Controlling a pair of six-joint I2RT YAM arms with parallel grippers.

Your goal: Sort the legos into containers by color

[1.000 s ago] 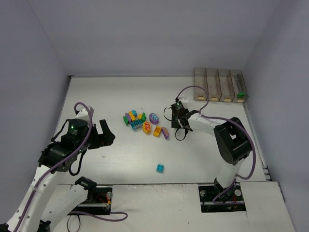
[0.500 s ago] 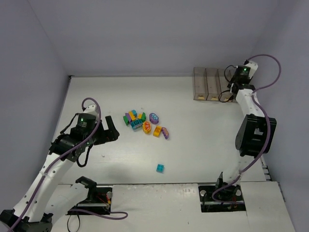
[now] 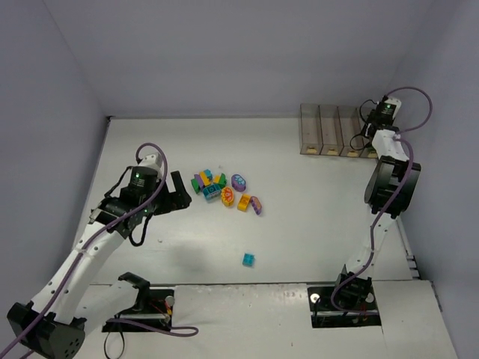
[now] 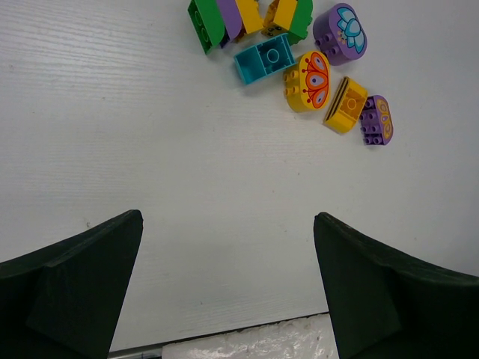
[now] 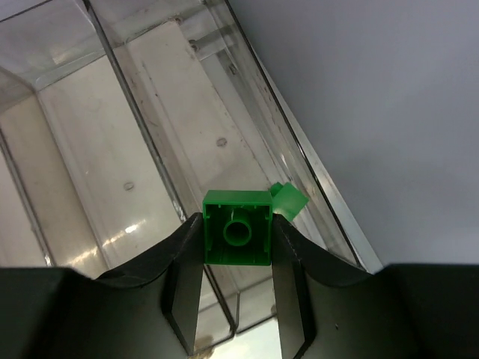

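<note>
My right gripper (image 5: 237, 241) is shut on a small green brick (image 5: 237, 224) and holds it over the rightmost bin of the clear container row (image 5: 136, 112). A second green brick (image 5: 288, 200) lies in that bin. In the top view this gripper (image 3: 372, 129) is at the right end of the containers (image 3: 329, 133). My left gripper (image 4: 228, 224) is open and empty, just left of the pile of legos (image 3: 222, 191). The left wrist view shows a teal brick (image 4: 262, 58), a yellow butterfly brick (image 4: 308, 78), a purple round one (image 4: 340, 31) and green ones (image 4: 203, 26).
A lone teal brick (image 3: 248, 259) lies apart, nearer the arm bases. The side wall stands close behind the bins on the right. The table's near edge (image 4: 247, 344) shows just below the left fingers.
My right arm has swung from beside the pile to the rightmost bin with the green brick. My left gripper has moved right, closer to the pile.
</note>
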